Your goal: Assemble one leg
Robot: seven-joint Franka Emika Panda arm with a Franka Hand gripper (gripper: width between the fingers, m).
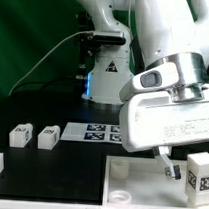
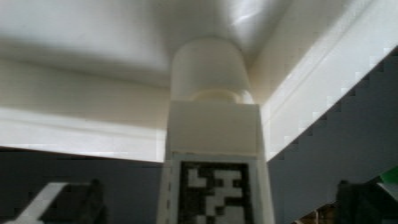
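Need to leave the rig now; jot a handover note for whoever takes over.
Pincer: low over the white panel; open.
Legs: two loose legs on the table at the exterior view's left, a third leg upright at its right; the wrist view shows a leg close up against white.
Done: one leg set in the panel's corner.
Left: check that this leg is tight.

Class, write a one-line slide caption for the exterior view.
Gripper low over the white panel, a leg beside it, two more legs farther off.
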